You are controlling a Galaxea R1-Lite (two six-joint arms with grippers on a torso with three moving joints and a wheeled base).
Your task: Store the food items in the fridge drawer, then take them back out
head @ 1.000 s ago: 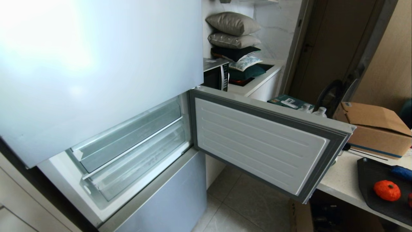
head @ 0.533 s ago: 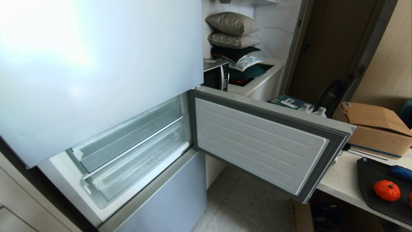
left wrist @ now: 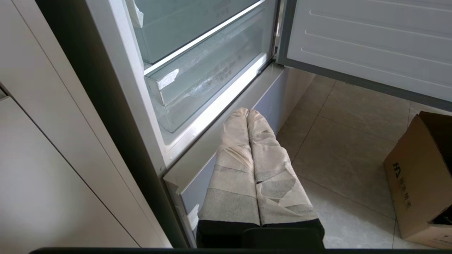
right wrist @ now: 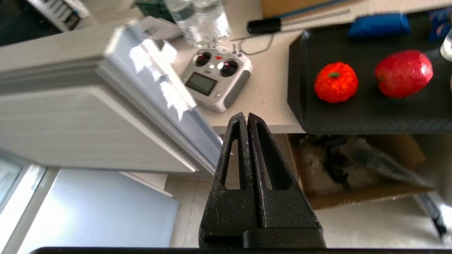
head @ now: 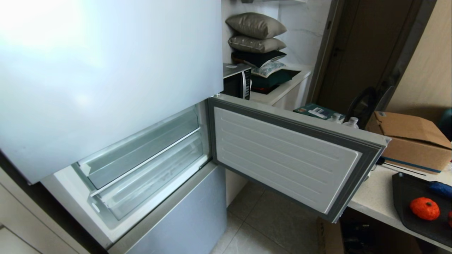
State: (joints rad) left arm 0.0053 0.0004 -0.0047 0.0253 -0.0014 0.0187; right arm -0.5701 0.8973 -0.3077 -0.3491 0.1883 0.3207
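Head scene unchanged; right gripper jaws closed, short of orange fruit, apple

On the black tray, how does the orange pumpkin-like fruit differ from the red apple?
The orange fruit is bumpy, rounder and a bit smaller, with a dark stem facing up; the red apple is smooth, larger and more oval. The orange fruit lies nearer the tray's edge by the remote control; the apple lies farther along. Both rest loose on the tray, untouched.
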